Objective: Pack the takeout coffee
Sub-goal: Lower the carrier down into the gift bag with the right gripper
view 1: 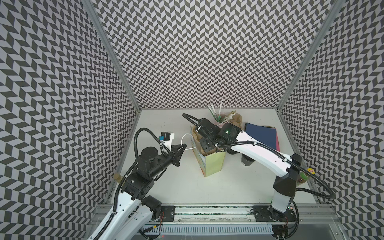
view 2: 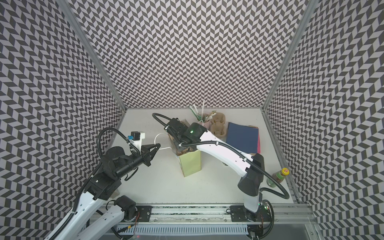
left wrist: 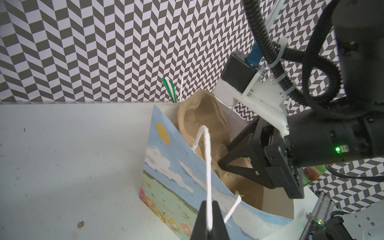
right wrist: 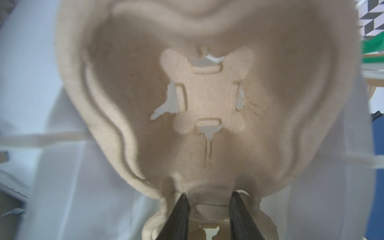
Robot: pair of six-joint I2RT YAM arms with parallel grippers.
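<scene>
**Operator:** What stood nearest the arm bases?

**Technician:** A bottle (view 2: 279,176) with a yellow cap stood at the front right edge of the table (view 1: 187,187), beside the right arm's base.

**Operator:** State of the left gripper?

**Technician:** The left gripper (left wrist: 209,204) was pressed together on the white cord handle (left wrist: 207,162) of the gift bag (view 1: 215,164). The bag stood upright at mid-table, mouth open.

**Operator:** Location of the takeout coffee?

**Technician:** The takeout coffee (view 1: 246,161) sat on the table just right of the bag, outside it. The right forearm partly hid it.

**Operator:** And the right gripper?

**Technician:** The right gripper (right wrist: 208,195) reached into the bag's mouth. Its fingers were part-way apart and pinched a ridge of the pulp cup carrier (right wrist: 207,99), which stood on edge inside the bag.

**Operator:** Beyond that?

**Technician:** Straws (view 2: 196,113), a second carrier (view 2: 218,124) and a blue folder (view 2: 243,137) were near the back wall.
</scene>
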